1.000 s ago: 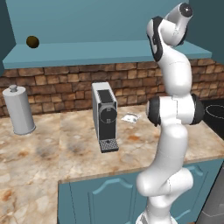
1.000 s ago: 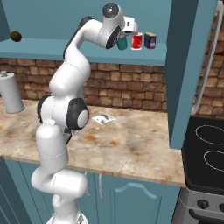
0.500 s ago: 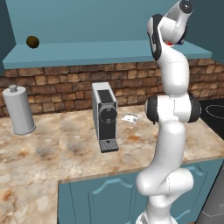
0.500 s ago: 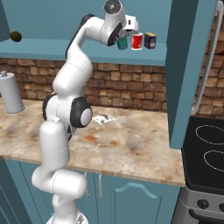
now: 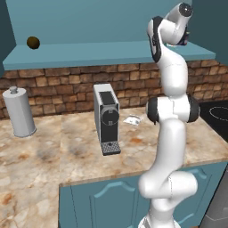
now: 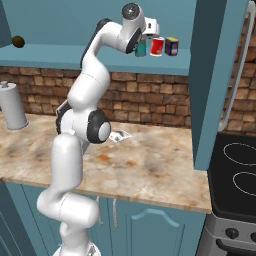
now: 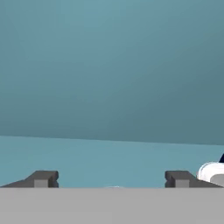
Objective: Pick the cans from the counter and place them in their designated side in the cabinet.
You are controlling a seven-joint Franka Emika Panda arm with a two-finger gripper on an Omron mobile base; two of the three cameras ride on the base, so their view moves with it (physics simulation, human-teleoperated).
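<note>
The teal can (image 6: 141, 49) stands on the cabinet shelf (image 6: 60, 53), partly hidden by my wrist. Just to its right on the same shelf stands the red can (image 6: 157, 46) with its white band. My gripper (image 6: 144, 39) hangs directly over the teal can and is open. In the hand view the fingertips (image 7: 43, 179) are spread wide in front of the teal back wall, and my gripper (image 7: 111, 179) has only a pale sliver of the can's top (image 7: 113, 187) between them. The marbled counter (image 6: 150, 165) lies below.
A dark blue can with an orange label (image 6: 172, 46) stands right of the red can. The cabinet's side panel (image 6: 215, 75) rises close to the right. A coffee machine (image 5: 107, 118), a silver canister (image 5: 18, 112) and a stove (image 6: 240, 170) are lower down. A brown ball (image 5: 33, 42) sits far left on the shelf.
The hand has risen slightly above the teal can, which stays on the shelf. The arm's upper links have shifted a little.
</note>
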